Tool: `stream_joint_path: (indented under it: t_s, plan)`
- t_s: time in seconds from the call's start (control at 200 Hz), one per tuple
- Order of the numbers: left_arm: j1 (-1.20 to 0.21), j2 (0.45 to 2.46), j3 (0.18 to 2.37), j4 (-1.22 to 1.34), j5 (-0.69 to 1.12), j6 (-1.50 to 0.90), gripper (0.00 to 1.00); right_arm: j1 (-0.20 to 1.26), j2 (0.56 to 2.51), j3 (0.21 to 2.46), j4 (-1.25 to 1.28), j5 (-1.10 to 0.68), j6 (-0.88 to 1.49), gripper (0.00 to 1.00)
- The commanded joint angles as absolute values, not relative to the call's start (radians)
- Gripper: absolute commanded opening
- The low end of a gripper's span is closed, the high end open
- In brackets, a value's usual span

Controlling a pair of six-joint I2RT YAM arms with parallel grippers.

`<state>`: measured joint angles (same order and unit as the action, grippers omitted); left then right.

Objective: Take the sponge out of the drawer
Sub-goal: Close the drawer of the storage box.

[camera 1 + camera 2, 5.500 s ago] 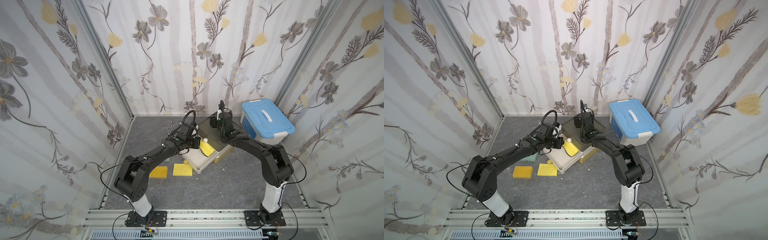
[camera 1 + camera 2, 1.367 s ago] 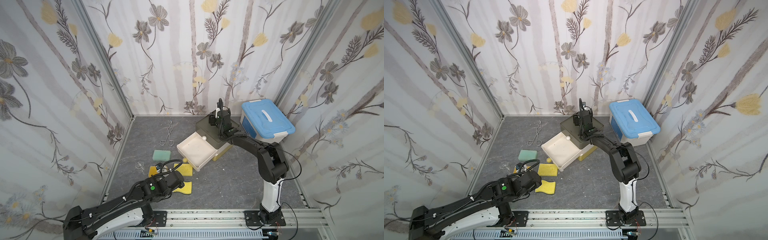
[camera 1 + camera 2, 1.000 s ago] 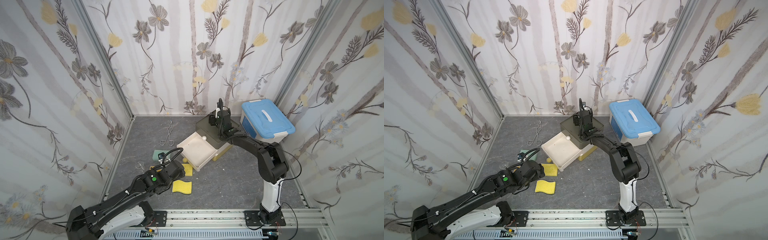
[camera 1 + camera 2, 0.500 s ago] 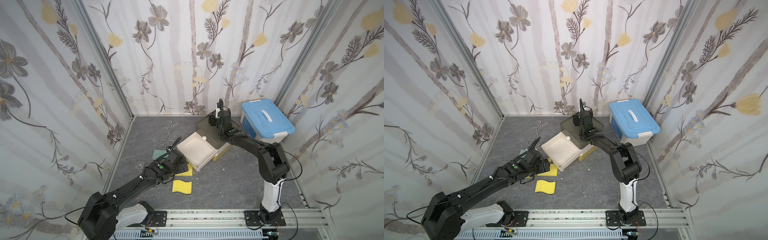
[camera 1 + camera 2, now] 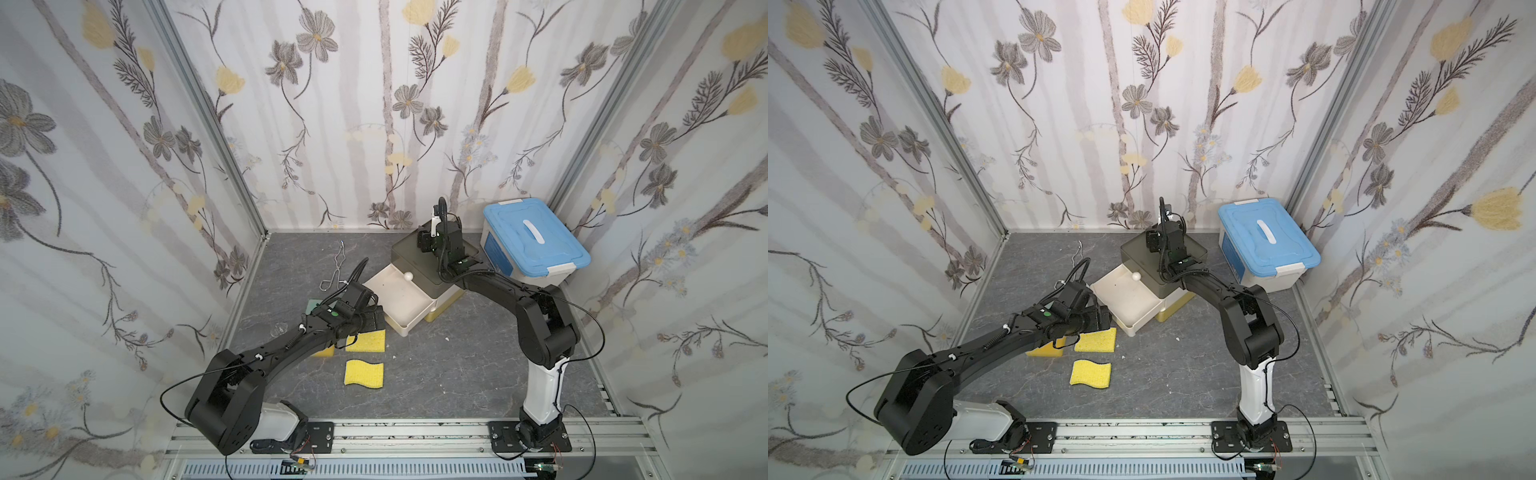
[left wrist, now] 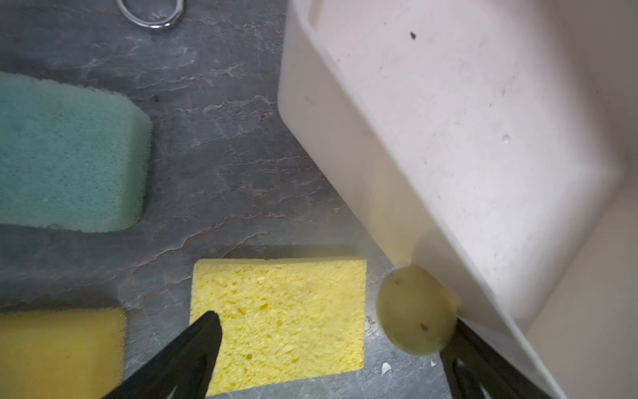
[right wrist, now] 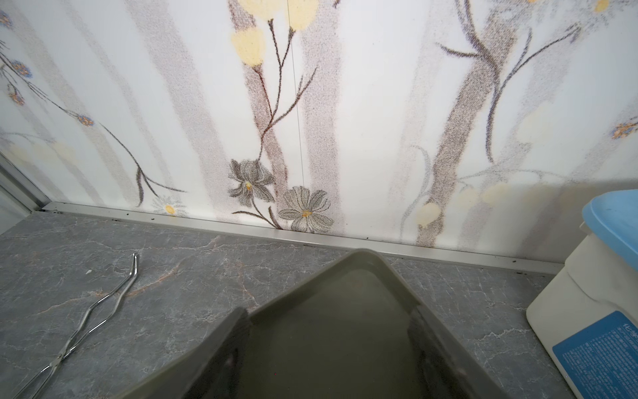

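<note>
The drawer (image 5: 399, 296) is empty; the wavy yellow sponge (image 5: 364, 374) lies on the tabletop (image 5: 440, 374) in front, so I judge extraction done. Left gripper (image 6: 335, 317) hangs released beside the drawer, right gripper (image 7: 328, 311) rests spread on the cabinet (image 5: 409, 252). Next I'd push the drawer shut with the left gripper.

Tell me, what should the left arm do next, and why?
Probably nudge the left gripper to the drawer front and push it shut. The drawer shows no sponge inside, the wavy yellow sponge lies on the floor, and that gripper is open, holding nothing. The right gripper rests on the cabinet, likely steadying it.
</note>
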<state>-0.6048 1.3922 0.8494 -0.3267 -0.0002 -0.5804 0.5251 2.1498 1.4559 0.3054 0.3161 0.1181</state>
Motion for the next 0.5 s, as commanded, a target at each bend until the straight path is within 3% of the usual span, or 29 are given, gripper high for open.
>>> stream_joint_path:
  t_s: [0.0,0.495]
  plan:
    - [-0.603,1.41,0.869,-0.255,0.016,-0.56,1.0,0.527,2.198,1.412,-0.195,0.17,0.244,0.74]
    - [-0.603,1.416,0.871,-0.227,0.039,-0.551,1.0,0.528,2.199,1.412,-0.198,0.17,0.247,0.74]
